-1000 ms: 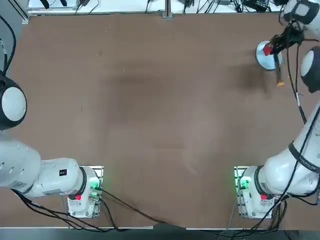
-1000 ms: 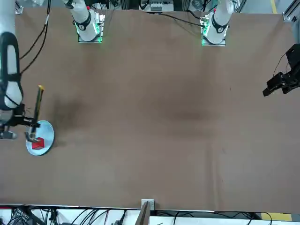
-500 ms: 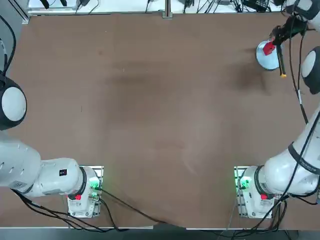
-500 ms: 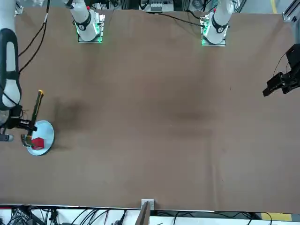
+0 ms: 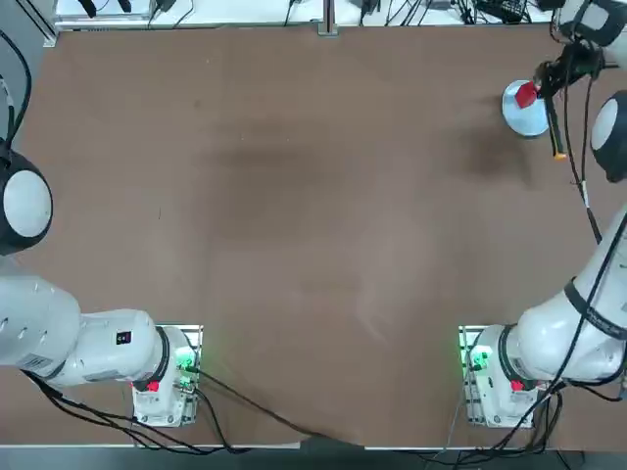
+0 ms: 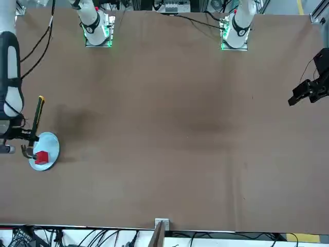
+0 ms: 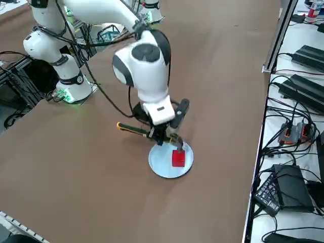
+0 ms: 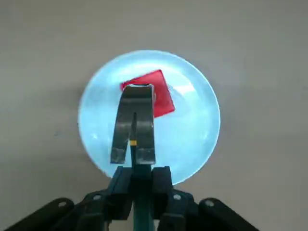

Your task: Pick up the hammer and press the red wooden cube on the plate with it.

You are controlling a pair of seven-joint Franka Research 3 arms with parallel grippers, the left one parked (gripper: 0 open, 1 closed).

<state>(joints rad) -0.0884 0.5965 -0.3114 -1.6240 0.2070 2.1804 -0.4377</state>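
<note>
Your right claw (image 8: 142, 187) was clamped on the hammer (image 8: 135, 120) by its handle, head over the red cube (image 8: 162, 98) on the plate (image 8: 197, 130). Looked rigid, head-heavy, liable to twist; you were best gripping firmly nearer the head.

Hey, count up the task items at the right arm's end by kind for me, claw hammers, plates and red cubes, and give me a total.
Claw hammer: 1, gripped in the right end effector
Round pale blue plate: 1
Red wooden cube: 1, on the plate
Total: 3
</note>
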